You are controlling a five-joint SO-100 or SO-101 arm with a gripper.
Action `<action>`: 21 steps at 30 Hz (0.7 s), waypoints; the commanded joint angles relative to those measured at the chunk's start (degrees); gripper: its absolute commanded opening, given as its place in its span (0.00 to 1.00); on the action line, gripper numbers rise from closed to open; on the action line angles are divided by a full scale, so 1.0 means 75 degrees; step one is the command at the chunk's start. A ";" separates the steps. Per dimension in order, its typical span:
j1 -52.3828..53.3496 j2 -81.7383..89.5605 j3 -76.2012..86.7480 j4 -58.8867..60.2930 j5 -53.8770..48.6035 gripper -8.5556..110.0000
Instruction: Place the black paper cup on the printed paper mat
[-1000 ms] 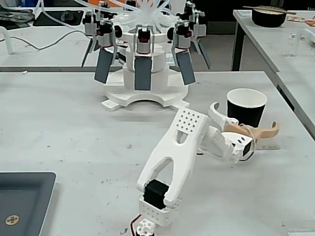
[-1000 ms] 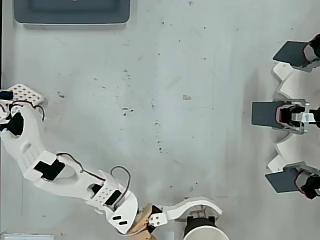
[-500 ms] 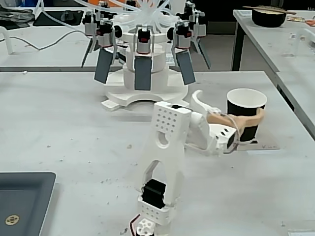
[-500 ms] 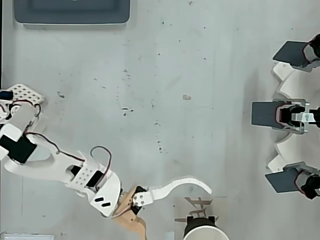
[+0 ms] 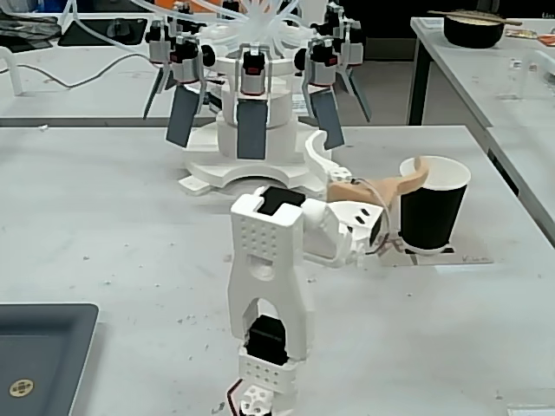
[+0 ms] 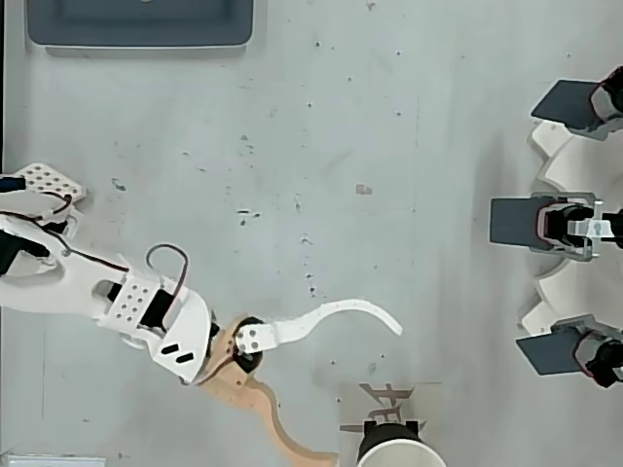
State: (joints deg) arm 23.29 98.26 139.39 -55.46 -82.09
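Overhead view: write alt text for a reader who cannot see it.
A white robot arm reaches in from the left, its open gripper empty, beside a black paper cup standing on a printed paper mat at the bottom edge. A dark grey tray lies top left.

Black cup [image 5: 431, 212], white rim

black paper cup [image 6: 394, 449]: cut by the bottom edge in the overhead view, only part of the rim showing; in the fixed view the tan finger [image 5: 401, 184] covers part of its rim.
printed paper mat [image 6: 384, 398]: partly under the cup; in the fixed view its print is too small to read.
hand [image 6: 365, 389]: tan fingertip meets the overhead view's bottom edge.
dark tray [image 5: 39, 351]: cropped by the left and bottom edges in the fixed view.
arm base [image 5: 260, 400]: cut off at the bottom.
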 commanded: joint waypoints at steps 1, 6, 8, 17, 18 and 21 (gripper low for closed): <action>-0.0363 0.0996 0.0293 -0.0152 -0.0059 0.41; -0.1266 0.1887 0.0855 -0.0141 -0.0070 0.40; -0.1559 0.2145 0.0961 -0.0141 -0.0070 0.38; -0.2648 0.3141 0.1758 -0.0105 -0.0117 0.36; -0.2777 0.3246 0.1922 -0.0105 -0.0176 0.36; -0.3070 0.3492 0.2391 -0.0105 -0.0387 0.35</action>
State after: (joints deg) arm 1.85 121.29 156.36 -55.46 -83.85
